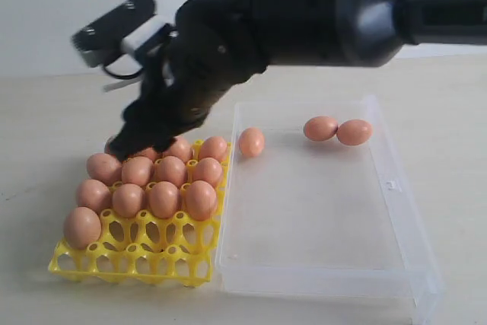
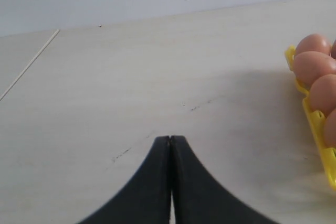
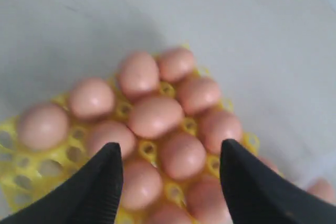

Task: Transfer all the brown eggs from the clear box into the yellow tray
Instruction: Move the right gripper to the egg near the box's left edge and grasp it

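Black right gripper [image 3: 170, 148] hangs with jaws wide apart, seemingly empty, over the far-left of the bright yellow plastic egg tray [image 1: 129, 253], where most smooth orange-brown eggs [image 1: 163, 197] sit. Three more lie at the far end of the clear plastic box [image 1: 327, 226] to its right. The left gripper [image 2: 170, 141] is pinched shut.

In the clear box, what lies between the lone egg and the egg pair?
Only bare clear box floor separates lone egg from pair, exterior view.
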Robot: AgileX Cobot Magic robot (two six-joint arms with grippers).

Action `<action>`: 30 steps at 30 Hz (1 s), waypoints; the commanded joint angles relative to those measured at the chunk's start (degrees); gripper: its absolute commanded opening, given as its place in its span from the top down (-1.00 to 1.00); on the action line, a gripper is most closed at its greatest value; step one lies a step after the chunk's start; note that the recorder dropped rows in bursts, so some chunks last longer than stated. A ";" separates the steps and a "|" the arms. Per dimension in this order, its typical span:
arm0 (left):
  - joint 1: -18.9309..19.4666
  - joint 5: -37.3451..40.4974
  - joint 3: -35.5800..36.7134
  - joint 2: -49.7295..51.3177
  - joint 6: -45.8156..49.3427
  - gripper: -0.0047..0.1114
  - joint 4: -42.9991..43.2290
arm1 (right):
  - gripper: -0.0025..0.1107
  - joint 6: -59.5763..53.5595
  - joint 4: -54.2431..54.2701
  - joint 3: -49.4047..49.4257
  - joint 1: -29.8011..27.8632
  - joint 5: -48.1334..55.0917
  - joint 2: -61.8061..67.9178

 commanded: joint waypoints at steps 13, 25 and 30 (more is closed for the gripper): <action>-0.27 -0.52 -0.23 -0.32 -0.34 0.92 -0.14 | 0.01 13.79 15.07 -0.13 -24.54 2.29 6.61; -0.27 -0.52 -0.23 -0.32 -0.34 0.92 -0.14 | 0.01 6.20 26.00 -0.13 -25.29 -5.00 12.19; -0.27 -0.52 -0.23 -0.32 -0.34 0.92 -0.14 | 0.01 6.20 26.12 -0.13 -25.29 -6.45 12.95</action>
